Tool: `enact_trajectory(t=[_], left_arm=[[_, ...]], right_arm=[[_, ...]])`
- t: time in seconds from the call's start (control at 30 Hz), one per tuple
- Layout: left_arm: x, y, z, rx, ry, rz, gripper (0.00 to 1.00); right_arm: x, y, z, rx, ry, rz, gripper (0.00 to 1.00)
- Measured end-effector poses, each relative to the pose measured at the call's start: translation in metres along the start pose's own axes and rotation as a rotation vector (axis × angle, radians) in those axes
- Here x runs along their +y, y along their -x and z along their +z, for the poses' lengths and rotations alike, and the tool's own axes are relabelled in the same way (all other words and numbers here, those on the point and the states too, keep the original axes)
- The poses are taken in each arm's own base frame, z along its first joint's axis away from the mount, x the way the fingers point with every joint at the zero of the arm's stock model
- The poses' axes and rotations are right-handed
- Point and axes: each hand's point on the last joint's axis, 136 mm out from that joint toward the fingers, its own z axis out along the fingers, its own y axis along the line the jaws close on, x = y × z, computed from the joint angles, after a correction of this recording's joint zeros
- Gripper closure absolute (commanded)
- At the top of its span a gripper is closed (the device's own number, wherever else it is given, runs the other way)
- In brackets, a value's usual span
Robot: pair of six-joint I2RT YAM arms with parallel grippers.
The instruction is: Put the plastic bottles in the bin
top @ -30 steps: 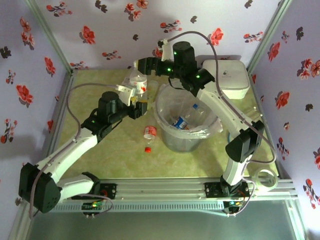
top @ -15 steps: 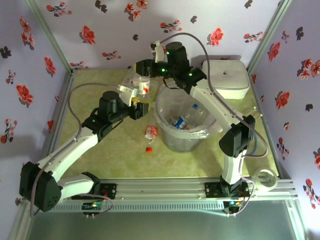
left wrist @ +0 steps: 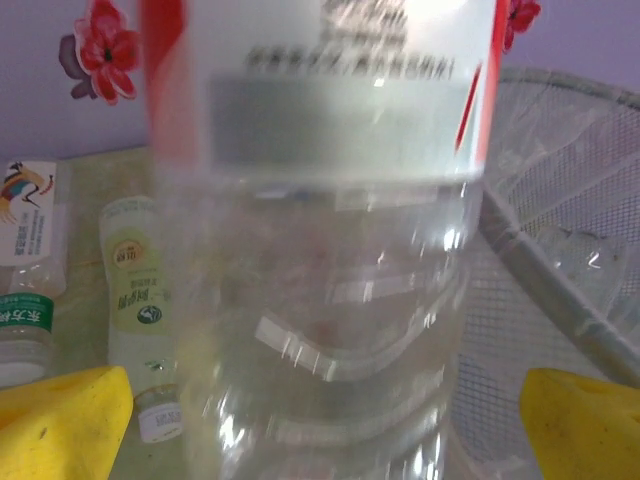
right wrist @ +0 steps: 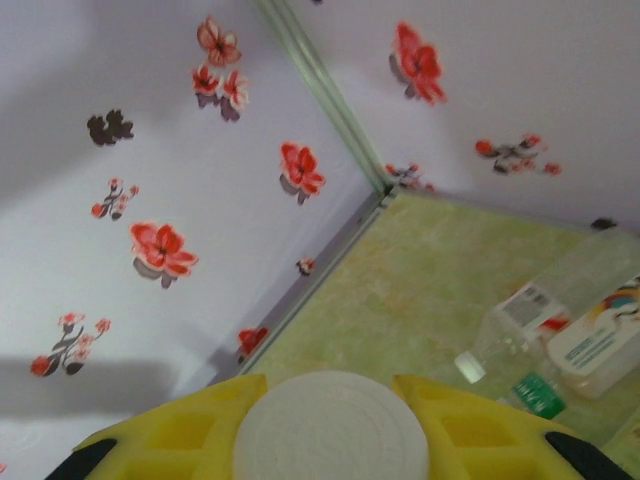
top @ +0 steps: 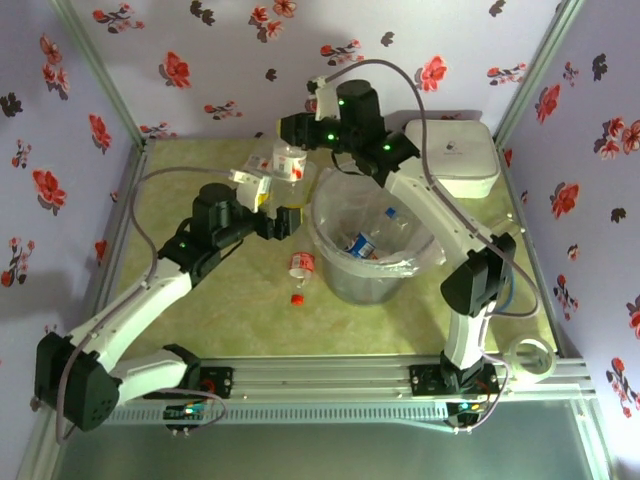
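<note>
A clear plastic bottle (top: 289, 165) with a red and white label hangs upright just left of the bin (top: 325, 235), a round translucent bucket lined with a clear bag. My right gripper (top: 297, 134) is shut on its white cap (right wrist: 330, 425) from above. My left gripper (top: 274, 206) stands open around the bottle's lower body (left wrist: 320, 250), its yellow fingers (left wrist: 60, 420) wide apart and off the plastic. Several bottles (top: 365, 243) lie inside the bin. Another red-labelled bottle (top: 300, 263) lies on the table in front of the bin's left side.
A red cap (top: 296, 298) is on the fallen bottle. A white lidded box (top: 455, 155) sits at the back right. More bottles (left wrist: 130, 290) lie on the table behind the held one. The bin's wall (left wrist: 580, 200) is close on the left gripper's right.
The left gripper has opened and let go of the bottle. The right gripper has shut on the bottle's cap, and the bottle now stands upright, a little nearer the bin.
</note>
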Motion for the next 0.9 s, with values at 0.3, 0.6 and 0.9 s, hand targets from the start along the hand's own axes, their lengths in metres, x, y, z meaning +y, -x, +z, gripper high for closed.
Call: enact_trajectory(t=[0.3,0.6,0.9], left_arm=[[0.013,-0.009,-0.011,0.009,0.044,-0.047,0.0],[0.03,-0.077,0.001,0.208,0.095,-0.134,0.04],[0.044,-0.144,0.022,0.389,0.126,-0.218,0.1]], right_arm=[[0.012,0.103,-0.119,-0.371,-0.098,-0.097,0.81],[-0.006,0.119,-0.232,-0.572,-0.312,-0.09,0.81],[-0.069,0.031,-0.215,-0.392,-0.464,0.101,0.83]])
